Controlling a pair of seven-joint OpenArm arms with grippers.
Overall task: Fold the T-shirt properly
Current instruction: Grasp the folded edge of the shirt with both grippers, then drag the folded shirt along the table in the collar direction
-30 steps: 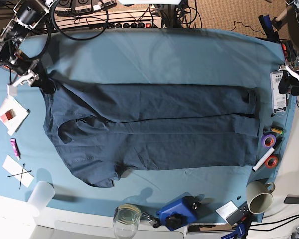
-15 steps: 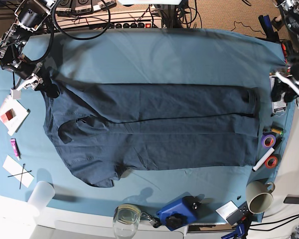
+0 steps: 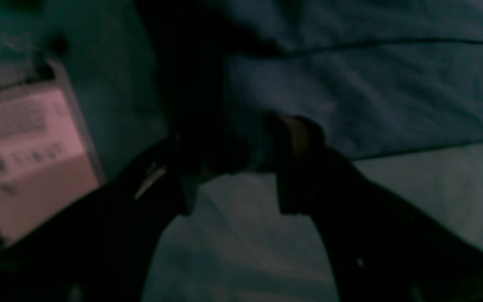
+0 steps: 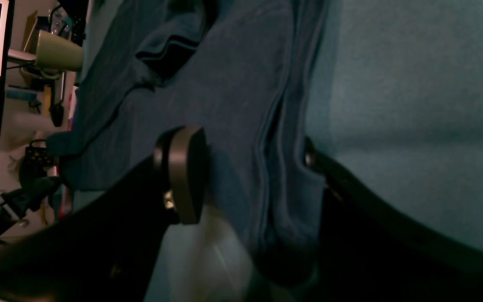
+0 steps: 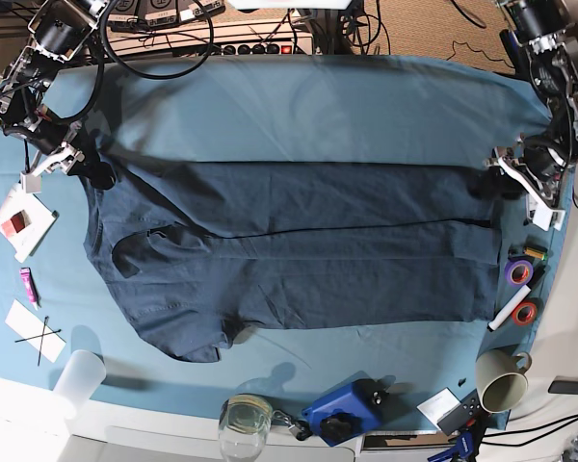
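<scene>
The dark navy T-shirt [image 5: 299, 250] lies flat across the teal tablecloth [image 5: 318, 106], folded lengthwise, with a sleeve sticking out at the lower left. My right gripper [image 5: 89, 171] is at the shirt's upper left corner. In the right wrist view it [image 4: 250, 176] is open, with a bunched edge of the shirt [image 4: 233, 84] between its fingers. My left gripper [image 5: 501, 183] is at the shirt's upper right corner. In the dark, blurred left wrist view it [image 3: 237, 176] is open at the shirt's edge [image 3: 371, 84].
A white labelled box [image 3: 27, 151] lies just beside my left gripper. Tape rolls [image 5: 518, 271], a marker and a mug [image 5: 501, 380] line the right edge. A glass [image 5: 245, 419] and a blue device [image 5: 342, 409] stand at the front. Cards [image 5: 21, 219] and a plastic cup [image 5: 77, 380] are at the left.
My left gripper has moved inward from the table's right edge to the shirt's upper right corner. My right gripper has shifted slightly down and right onto the shirt's upper left corner.
</scene>
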